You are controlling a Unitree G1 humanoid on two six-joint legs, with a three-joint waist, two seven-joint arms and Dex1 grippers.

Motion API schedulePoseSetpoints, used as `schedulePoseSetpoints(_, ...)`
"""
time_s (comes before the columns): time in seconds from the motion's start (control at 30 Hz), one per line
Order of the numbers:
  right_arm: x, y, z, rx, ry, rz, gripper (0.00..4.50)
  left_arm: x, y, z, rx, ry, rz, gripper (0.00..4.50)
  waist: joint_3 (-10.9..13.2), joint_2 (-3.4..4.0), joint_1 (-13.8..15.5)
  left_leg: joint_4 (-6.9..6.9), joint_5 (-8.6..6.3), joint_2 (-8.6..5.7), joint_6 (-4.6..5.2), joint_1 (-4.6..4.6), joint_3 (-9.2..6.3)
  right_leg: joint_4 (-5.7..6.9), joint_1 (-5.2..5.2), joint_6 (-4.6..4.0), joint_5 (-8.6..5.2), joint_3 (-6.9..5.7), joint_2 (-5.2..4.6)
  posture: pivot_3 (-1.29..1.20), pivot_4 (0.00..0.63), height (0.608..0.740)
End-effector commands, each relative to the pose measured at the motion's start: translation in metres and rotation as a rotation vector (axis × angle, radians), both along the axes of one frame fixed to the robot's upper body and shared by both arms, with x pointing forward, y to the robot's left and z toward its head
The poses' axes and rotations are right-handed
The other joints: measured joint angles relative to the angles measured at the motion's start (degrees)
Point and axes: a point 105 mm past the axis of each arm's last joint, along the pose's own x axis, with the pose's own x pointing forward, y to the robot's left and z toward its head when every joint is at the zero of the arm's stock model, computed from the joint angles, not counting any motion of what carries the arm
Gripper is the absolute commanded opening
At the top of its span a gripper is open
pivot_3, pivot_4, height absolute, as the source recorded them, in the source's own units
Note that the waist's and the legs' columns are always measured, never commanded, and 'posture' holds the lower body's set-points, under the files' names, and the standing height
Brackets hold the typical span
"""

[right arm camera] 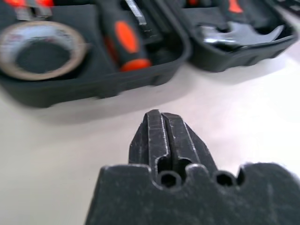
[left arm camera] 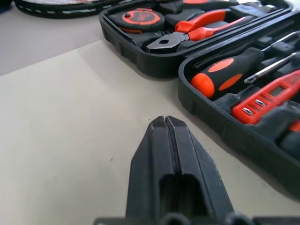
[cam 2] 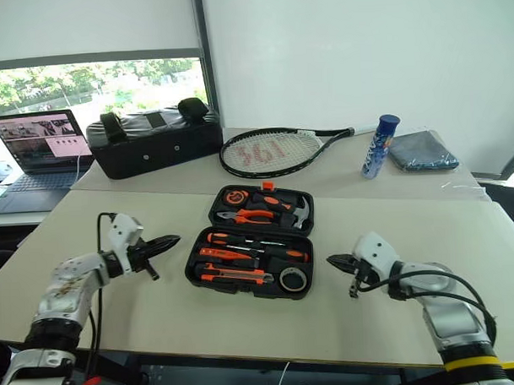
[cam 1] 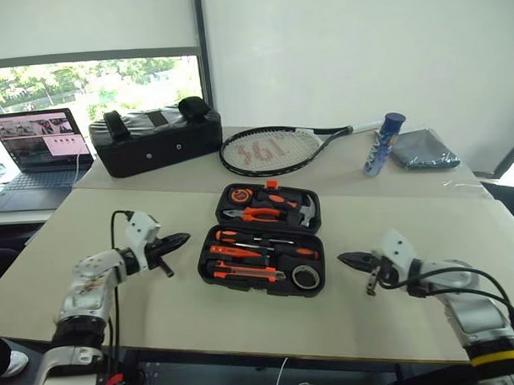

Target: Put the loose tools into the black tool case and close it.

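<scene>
Centrally on the table [cam 1: 160, 323]: black tool case [cam 1: 261, 240], lying open, tools seated in its slots. Left gripper [cam 1: 181, 239], fingers pressed together and empty, at its 9 o'clock; right gripper [cam 1: 347, 259], likewise closed and empty, at 3 o'clock.

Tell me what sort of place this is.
Probably an office or lab workroom. Pale tables are pushed together under a window with a roller blind, an open laptop sits on a side desk, and test props lie about: an open tool case, a tennis racket and a black bag.
</scene>
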Motion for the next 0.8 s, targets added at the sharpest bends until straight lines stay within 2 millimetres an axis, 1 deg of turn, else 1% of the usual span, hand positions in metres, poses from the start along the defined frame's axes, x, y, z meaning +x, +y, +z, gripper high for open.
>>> schedulePoseSetpoints(0.03,0.008,0.014,0.004,0.005,-0.044,0.004,0.0,0.005,-0.017,0.004,0.023,0.009,-0.051,0.01,0.0,0.0,0.1,-0.01,0.0,-0.01,0.0,-0.03,-0.01,0.0,-0.02,0.0,0.0,0.0,0.0,0.0,0.15,0.74)
schedulePoseSetpoints(0.13,0.007,0.023,-0.003,0.004,-0.021,0.018,0.0,-0.001,-0.032,-0.004,0.035,0.061,-0.122,0.01,0.0,0.0,0.2,-0.01,0.0,-0.03,0.0,-0.07,-0.02,-0.01,-0.03,0.0,0.0,-0.01,-0.02,0.0,0.15,0.74)
schedulePoseSetpoints(0.2,0.005,0.028,-0.005,0.007,-0.017,0.03,0.0,-0.007,-0.039,-0.007,0.046,0.078,-0.161,0.01,0.0,0.0,0.2,-0.01,0.0,-0.03,0.0,-0.07,-0.02,-0.01,-0.02,0.0,0.0,-0.01,-0.02,0.0,0.15,0.74)
schedulePoseSetpoints(0.3,0.001,0.033,-0.007,0.021,-0.003,0.047,0.0,-0.017,-0.044,-0.012,0.087,0.084,-0.226,0.01,0.0,0.0,0.2,-0.01,0.0,-0.03,0.0,-0.07,-0.03,-0.01,-0.02,0.0,0.0,-0.02,-0.02,0.0,0.15,0.74)
schedulePoseSetpoints(0.4,-0.008,0.042,-0.003,0.024,-0.01,0.098,0.0,-0.031,-0.049,-0.016,0.093,0.102,-0.306,0.01,0.0,0.0,0.2,-0.01,0.0,-0.02,0.0,-0.06,-0.02,-0.03,-0.01,0.0,0.0,-0.02,-0.02,0.0,0.15,0.74)
schedulePoseSetpoints(0.47,-0.015,0.046,-0.002,0.023,-0.004,0.122,0.0,-0.037,-0.05,-0.017,0.088,0.114,-0.331,0.01,0.0,0.0,0.2,-0.04,-0.01,-0.01,0.0,-0.04,-0.02,-0.02,-0.01,0.0,0.0,-0.01,-0.02,0.0,0.15,0.74)
schedulePoseSetpoints(0.6,-0.028,0.048,-0.008,0.007,0.041,0.139,0.0,-0.047,-0.05,-0.021,0.113,0.123,-0.359,0.01,0.0,0.0,0.2,-0.05,-0.01,-0.01,0.0,-0.04,-0.01,-0.03,-0.01,0.0,-0.01,-0.01,-0.02,0.0,0.15,0.74)
schedulePoseSetpoints(0.8,-0.057,0.052,-0.016,-0.004,0.11,0.163,0.0,-0.068,-0.04,-0.025,0.12,0.158,-0.349,0.01,0.0,0.01,0.1,-0.06,-0.03,0.01,0.02,0.0,-0.01,-0.04,0.01,0.01,-0.02,-0.01,-0.02,0.0,0.15,0.74)
